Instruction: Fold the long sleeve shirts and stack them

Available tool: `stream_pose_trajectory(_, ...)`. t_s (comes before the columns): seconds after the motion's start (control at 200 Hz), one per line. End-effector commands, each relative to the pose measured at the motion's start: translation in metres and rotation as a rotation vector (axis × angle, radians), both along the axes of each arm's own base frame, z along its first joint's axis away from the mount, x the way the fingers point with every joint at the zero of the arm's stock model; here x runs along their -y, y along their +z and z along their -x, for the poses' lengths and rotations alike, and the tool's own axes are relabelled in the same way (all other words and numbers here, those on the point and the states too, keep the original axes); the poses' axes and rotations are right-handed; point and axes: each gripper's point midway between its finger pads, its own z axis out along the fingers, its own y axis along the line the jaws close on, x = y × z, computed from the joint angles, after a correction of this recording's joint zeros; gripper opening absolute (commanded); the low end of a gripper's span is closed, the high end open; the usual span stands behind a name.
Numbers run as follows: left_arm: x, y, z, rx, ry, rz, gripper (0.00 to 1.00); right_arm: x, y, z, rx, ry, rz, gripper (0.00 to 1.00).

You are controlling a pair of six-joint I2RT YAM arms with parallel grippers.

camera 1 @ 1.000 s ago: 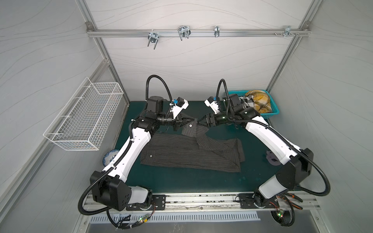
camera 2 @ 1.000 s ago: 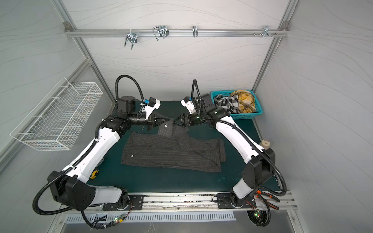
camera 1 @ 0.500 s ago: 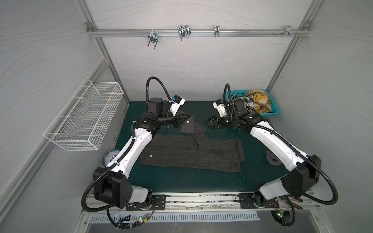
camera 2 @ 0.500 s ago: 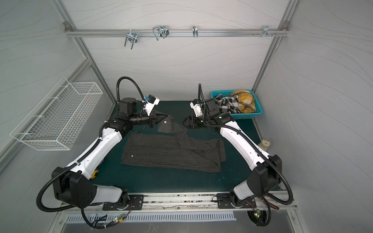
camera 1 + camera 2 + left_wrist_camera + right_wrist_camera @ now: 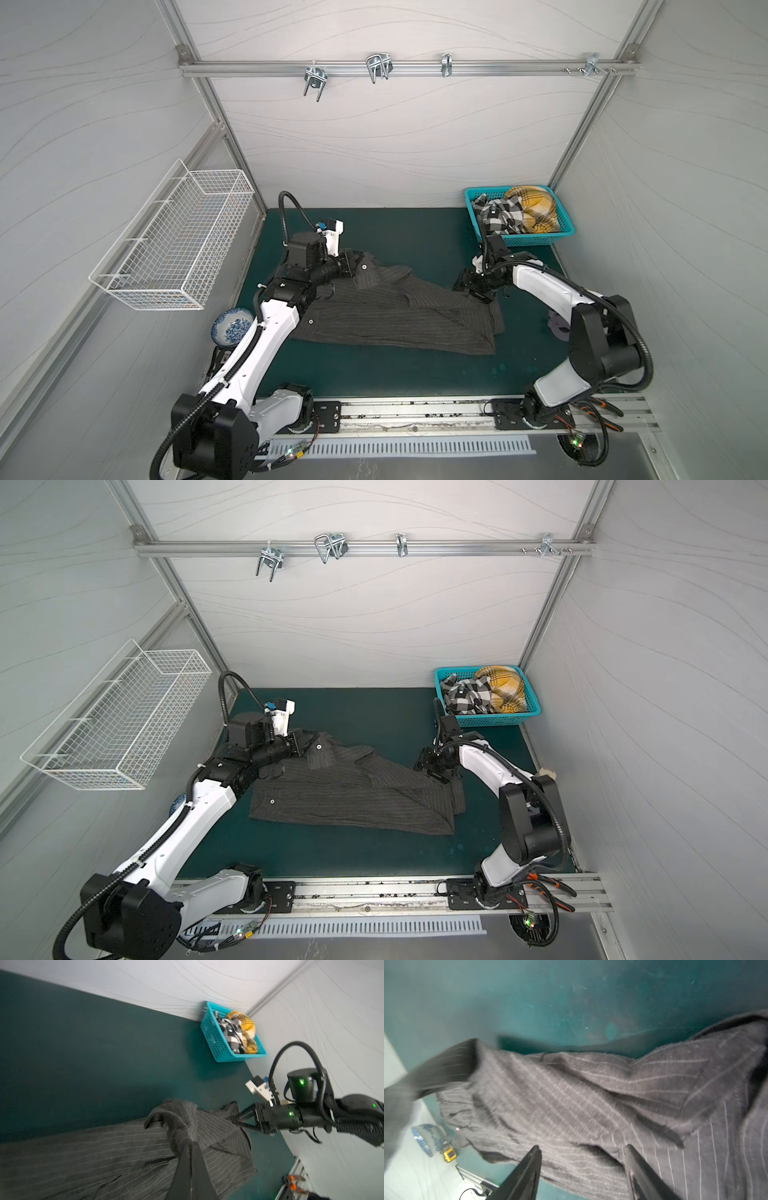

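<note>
A dark charcoal pinstriped long sleeve shirt [image 5: 395, 320] [image 5: 353, 802] lies spread on the green mat in both top views. My left gripper [image 5: 356, 266] [image 5: 306, 744] is at the shirt's far left corner, shut on a fold of its cloth [image 5: 182, 1126]; the closed fingers [image 5: 190, 1159] pinch it. Open and with both fingers apart, my right gripper [image 5: 465, 286] [image 5: 583, 1150] hovers low over the shirt's far right edge. Crumpled in a teal basket [image 5: 536, 241] are a black-and-white checked shirt [image 5: 498, 214] and a mustard plaid shirt [image 5: 536, 208].
A white wire basket [image 5: 174, 245] hangs on the left wall. A blue-and-white bowl [image 5: 232, 330] sits off the mat's left edge by my left arm. A small pale object [image 5: 559, 328] lies at the mat's right edge. The teal basket fills the far right corner.
My right gripper has left the middle of the shirt and moved right and down to its far right edge, its jaws narrowing slightly. My left gripper drew its cloth left and lower.
</note>
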Motion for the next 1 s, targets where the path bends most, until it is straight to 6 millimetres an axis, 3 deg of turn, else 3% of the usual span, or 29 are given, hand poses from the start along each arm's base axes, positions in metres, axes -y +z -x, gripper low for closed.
stream_pose_trajectory(0.0,-0.037,-0.009,0.0,-0.108,0.232,-0.001,0.0,0.01,-0.017,0.002,-0.064,-0.039,0.032,0.64)
stream_pose_trajectory(0.12,-0.088,-0.047,0.008,-0.303,0.437,-0.038,0.0,0.02,-0.038,0.005,-0.112,-0.058,0.083,0.6)
stream_pose_trajectory(0.205,-0.097,-0.061,0.009,-0.368,0.434,0.045,0.0,0.022,-0.044,0.008,-0.132,-0.056,0.088,0.58)
stream_pose_trajectory(0.475,-0.083,-0.07,0.004,-0.431,0.339,0.161,0.0,0.015,-0.015,-0.004,-0.005,0.02,0.066,0.56)
stream_pose_trajectory(0.73,-0.085,-0.072,0.001,-0.446,0.318,0.144,0.0,-0.001,-0.032,-0.015,-0.034,0.087,0.025,0.47)
stream_pose_trajectory(0.87,-0.091,-0.077,0.002,-0.465,0.334,0.138,0.0,-0.013,-0.035,-0.009,-0.02,0.159,0.04,0.47)
stream_pose_trajectory(0.995,-0.094,-0.077,0.0,-0.471,0.338,0.145,0.0,-0.011,-0.043,-0.004,-0.028,0.19,0.106,0.42)
